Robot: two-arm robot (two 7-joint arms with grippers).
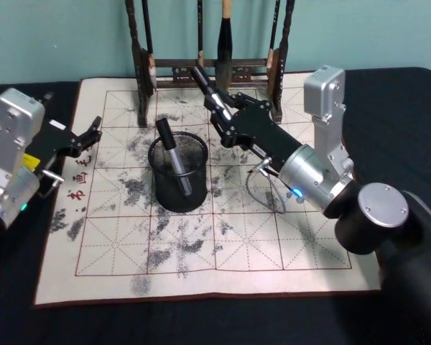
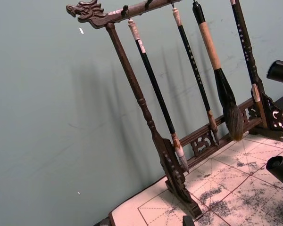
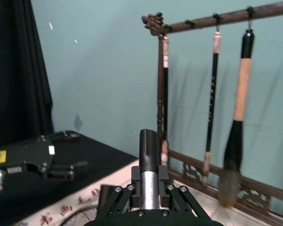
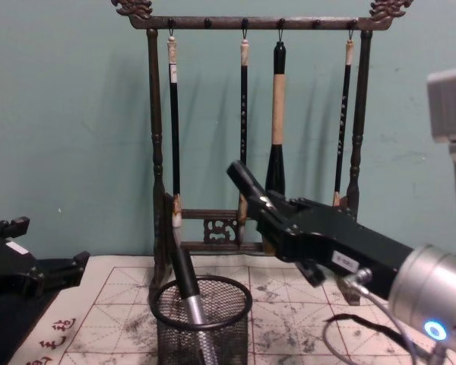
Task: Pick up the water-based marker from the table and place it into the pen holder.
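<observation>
Pen holder contains one marker; right tool grips another marker.

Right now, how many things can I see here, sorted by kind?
Markers: 2 (one in the cup, one held in the right claw)
Hanging brushes: 4
Pen holder: 1
Brush rack: 1
Total: 8

Red characters on the felt mat; too small to read.
</observation>
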